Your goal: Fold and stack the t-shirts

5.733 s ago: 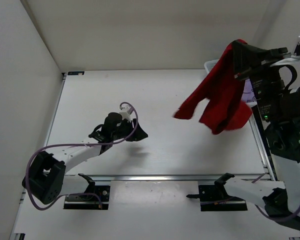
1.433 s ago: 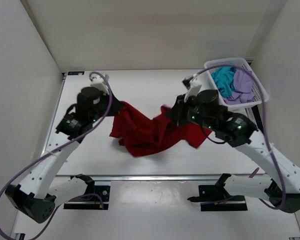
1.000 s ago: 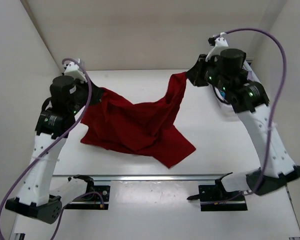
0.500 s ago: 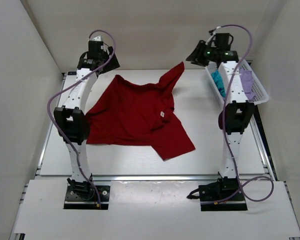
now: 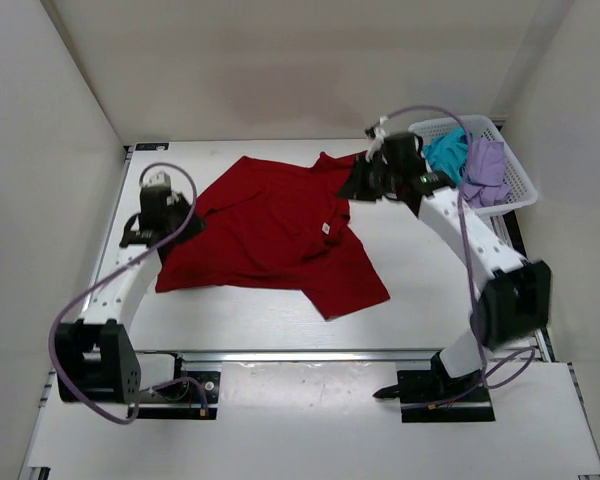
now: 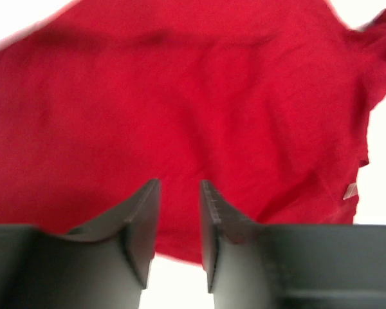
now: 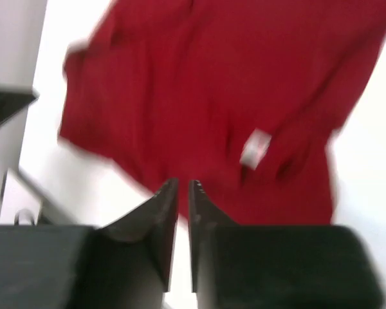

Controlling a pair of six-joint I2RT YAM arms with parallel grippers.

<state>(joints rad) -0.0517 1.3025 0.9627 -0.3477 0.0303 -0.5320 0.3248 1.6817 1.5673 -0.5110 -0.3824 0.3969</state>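
Red t-shirt [image 5: 270, 230] lay spread on the tabletop [image 5: 430, 280], centre of the top view. It was mostly flat. The nearest flap, at lower centre, ran out to a point, and a small white label showed near the middle.

Left gripper [image 5: 178, 214] hovered at the shirt's left edge, mid-left of the frame. In the left wrist view the left gripper [image 6: 179, 193] had its jaws parted by a clear gap. Nothing sat between them, and red cloth lay below.

Right gripper [image 5: 362, 180] hovered over the bunched upper-right corner of the shirt. In the right wrist view the right gripper [image 7: 183, 190] showed only a thin slit between its jaws and pinched nothing.

Farthest, at upper right: white basket [image 5: 515, 195] holding the teal t-shirt [image 5: 445, 152] and the lavender t-shirt [image 5: 485, 165], crumpled side by side.

Handling, my judgement: the cloth is light and limp with no stiffness. It will sag from any hold and wrinkle if dragged. Best holds look like two matching points on one edge, hem corners or shoulder seams, one per gripper. Pinch low at the edge so that both layers are caught. The bunched upper-right corner needs smoothing before any fold.
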